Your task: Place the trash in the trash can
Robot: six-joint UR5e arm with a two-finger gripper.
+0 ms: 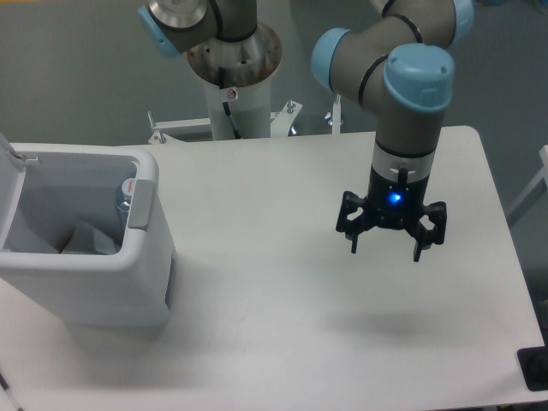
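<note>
A white table (257, 300) fills most of the view, and its far edge is met by a white pedestal (233, 86) on which the arm's base is mounted. At the table's left edge a light-grey trash can (94, 287) is set, with its white lid (7, 193) swung up on the far left side and a grey handle (142, 204) seen on its right rim. The arm (402, 77), grey with light-blue joint caps, is seen reaching in from the far side and turned down at a slight tilt over the right part of the table, well apart from the trash can. The gripper (387, 250) is held above the tabletop with its black fingers (354, 242) spread wide and nothing between them; a blue light is lit on its body, and a faint shadow is cast on the table nearer the camera. Inside the trash can, a bottle (125, 199) is seen only in part, against the right wall under the handle, with a red-and-white end visible. A whitish sheet (88, 240) is seen lying in the bottom of the trash can, left of the bottle.
</note>
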